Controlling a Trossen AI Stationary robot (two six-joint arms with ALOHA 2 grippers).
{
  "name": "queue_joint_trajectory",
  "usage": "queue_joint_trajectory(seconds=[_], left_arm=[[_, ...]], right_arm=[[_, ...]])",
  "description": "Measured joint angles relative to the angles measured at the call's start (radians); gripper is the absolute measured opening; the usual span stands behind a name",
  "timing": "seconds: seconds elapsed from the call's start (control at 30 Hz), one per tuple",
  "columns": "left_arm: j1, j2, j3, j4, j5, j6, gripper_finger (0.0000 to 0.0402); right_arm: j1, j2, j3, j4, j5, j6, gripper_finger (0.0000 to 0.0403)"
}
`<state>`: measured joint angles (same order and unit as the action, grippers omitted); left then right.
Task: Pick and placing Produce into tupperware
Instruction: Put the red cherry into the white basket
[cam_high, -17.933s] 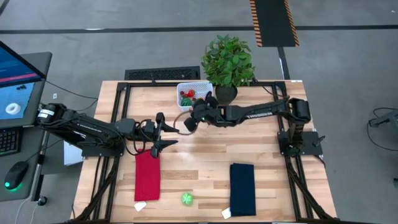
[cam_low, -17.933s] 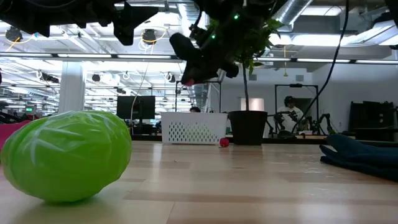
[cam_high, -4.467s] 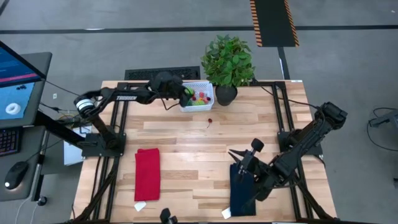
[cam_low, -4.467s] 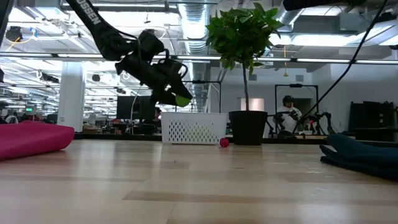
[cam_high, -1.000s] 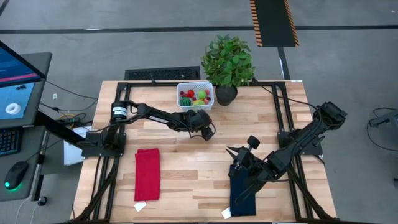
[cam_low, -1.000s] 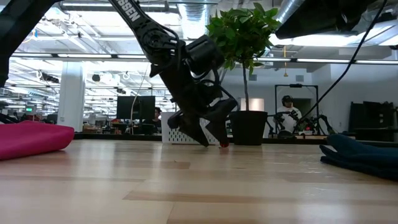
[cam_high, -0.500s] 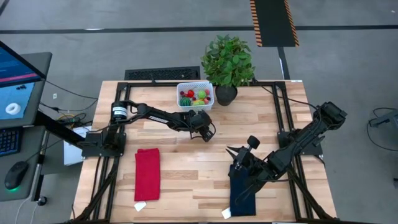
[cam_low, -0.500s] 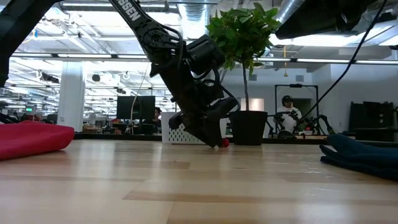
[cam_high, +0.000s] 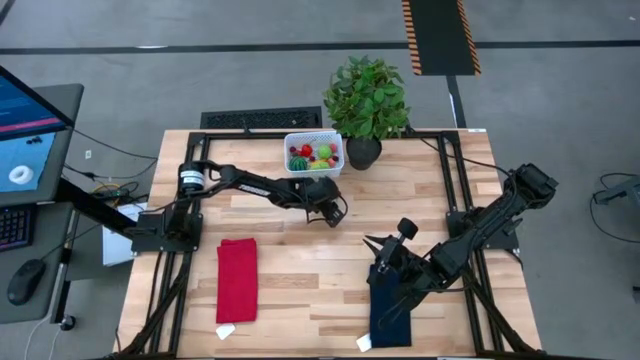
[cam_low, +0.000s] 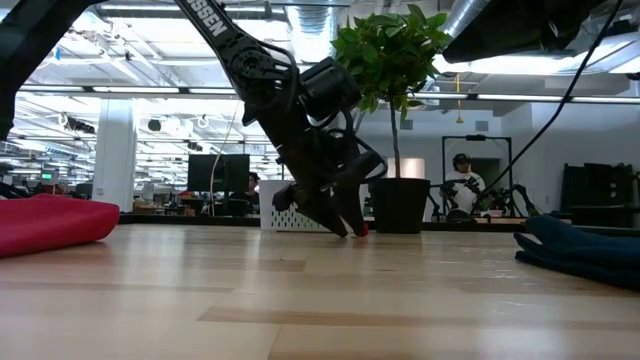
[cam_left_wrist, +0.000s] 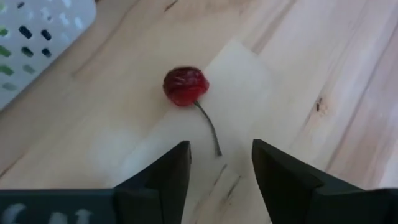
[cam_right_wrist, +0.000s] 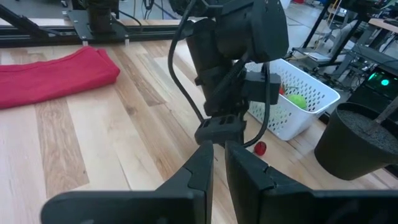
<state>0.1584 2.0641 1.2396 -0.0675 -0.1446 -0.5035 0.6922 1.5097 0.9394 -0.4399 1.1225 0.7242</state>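
A small red cherry (cam_left_wrist: 185, 86) with a thin stem lies on its side on the wooden table, a little in front of the white mesh tupperware (cam_high: 287, 150), which holds several toy fruits. My left gripper (cam_left_wrist: 219, 152) slants down over the cherry, open. Its fingertips stand on either side of the stem's free end, and I see no touch. In the low view the cherry (cam_low: 361, 229) shows just beside those fingertips (cam_low: 345, 222). My right gripper (cam_high: 372, 243) waits above the dark blue cloth (cam_high: 390, 300), its fingers (cam_right_wrist: 202, 168) a narrow gap apart with nothing between them.
A leafy plant in a black pot (cam_high: 363, 150) stands right of the tupperware at the table's far edge. A folded red cloth (cam_high: 237, 280) lies near the front left and the blue cloth near the front right. Bare wood lies between them.
My left gripper has come down over the cherry. Its fingers were wide apart a second ago and stand closer together now. The cherry still lies on the table at the same spot.
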Motion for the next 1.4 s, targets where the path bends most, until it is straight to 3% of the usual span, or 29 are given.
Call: queue_joint_trajectory(seconds=[0.27,0.6,0.93,1.27,1.4], left_arm=[[0.021,0.094,0.07,-0.004,0.031,-0.032,0.014],[0.006,0.137,0.16,-0.118,0.003,-0.022,0.001],[-0.011,0.142,0.2,-0.176,-0.038,0.025,0.0],[-0.075,0.15,0.276,-0.294,-0.168,0.1,0.0],[-0.095,0.14,0.282,-0.303,-0.172,0.108,0.0]], right_arm=[[0.0,0.0,0.0,0.007,0.0,-0.014,0.0066],[0.002,0.0,0.0,0.007,-0.01,-0.018,0.0066],[0.002,0.0,0.0,0.01,-0.068,-0.004,0.0066],[0.011,0.0,0.0,0.008,-0.086,0.01,0.0066],[0.021,0.0,0.0,0.008,-0.087,0.01,0.0066]])
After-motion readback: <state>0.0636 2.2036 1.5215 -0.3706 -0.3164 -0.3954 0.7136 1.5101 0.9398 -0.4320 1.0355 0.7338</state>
